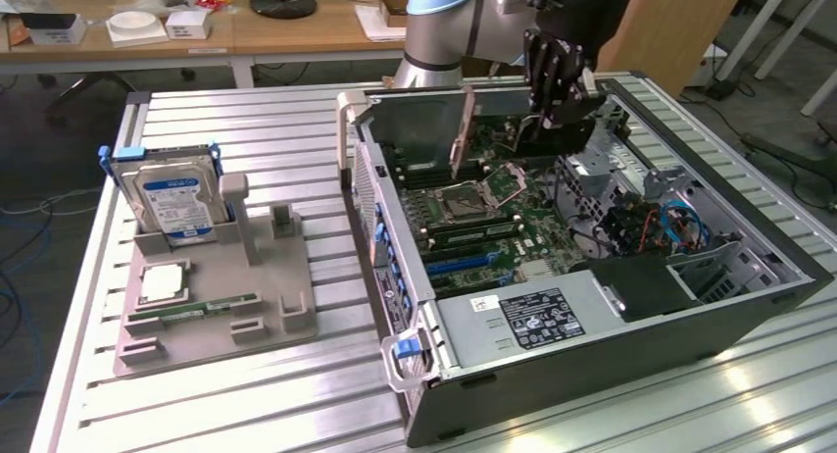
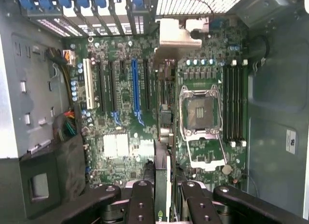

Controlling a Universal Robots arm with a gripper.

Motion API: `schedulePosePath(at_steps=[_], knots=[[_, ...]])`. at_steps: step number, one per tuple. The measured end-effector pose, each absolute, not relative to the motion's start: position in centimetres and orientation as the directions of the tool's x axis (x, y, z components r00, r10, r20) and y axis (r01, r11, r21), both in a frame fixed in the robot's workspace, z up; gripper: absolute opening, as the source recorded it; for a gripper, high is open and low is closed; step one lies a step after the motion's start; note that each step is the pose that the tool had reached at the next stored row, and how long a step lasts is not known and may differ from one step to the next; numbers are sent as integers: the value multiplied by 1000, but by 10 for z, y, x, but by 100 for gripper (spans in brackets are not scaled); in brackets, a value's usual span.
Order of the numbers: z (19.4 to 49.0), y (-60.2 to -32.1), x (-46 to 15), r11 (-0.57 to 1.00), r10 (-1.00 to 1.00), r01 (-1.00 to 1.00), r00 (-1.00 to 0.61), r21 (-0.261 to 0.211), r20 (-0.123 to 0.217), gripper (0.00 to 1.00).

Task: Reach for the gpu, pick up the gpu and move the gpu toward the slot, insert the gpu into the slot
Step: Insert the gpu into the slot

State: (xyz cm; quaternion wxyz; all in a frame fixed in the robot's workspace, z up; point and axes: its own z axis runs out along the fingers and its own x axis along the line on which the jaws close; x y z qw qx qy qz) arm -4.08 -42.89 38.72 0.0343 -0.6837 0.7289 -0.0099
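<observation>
Slatted metal bench [image 1: 249,129] is seen carrying an open computer case [image 1: 732,311]. Above its motherboard, the gpu [image 1: 466,129] is held upright on edge, pinched by the jaws, likely so it can enter edgewise.

At the wrist, the gpu [image 2: 163,137] is seen as a thin green edge with a silver bracket, parallel to the blue slot [image 2: 135,89] and not yet seated.

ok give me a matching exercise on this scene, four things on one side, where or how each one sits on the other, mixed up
Things:
1 gpu
2 slot
3 hard drive
4 memory stick

Places and states:
a upright in the grey holder
b blue, empty, on the motherboard
c clamped in the gripper over the motherboard
d lying flat on the grey holder

Pairs: 1-c, 2-b, 3-a, 4-d
</observation>
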Motion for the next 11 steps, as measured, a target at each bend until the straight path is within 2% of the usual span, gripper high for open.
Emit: schedulePosePath(at_steps=[11], knots=[[382,-442,-44,64,-997,-996,-62,-61,-37,26]])
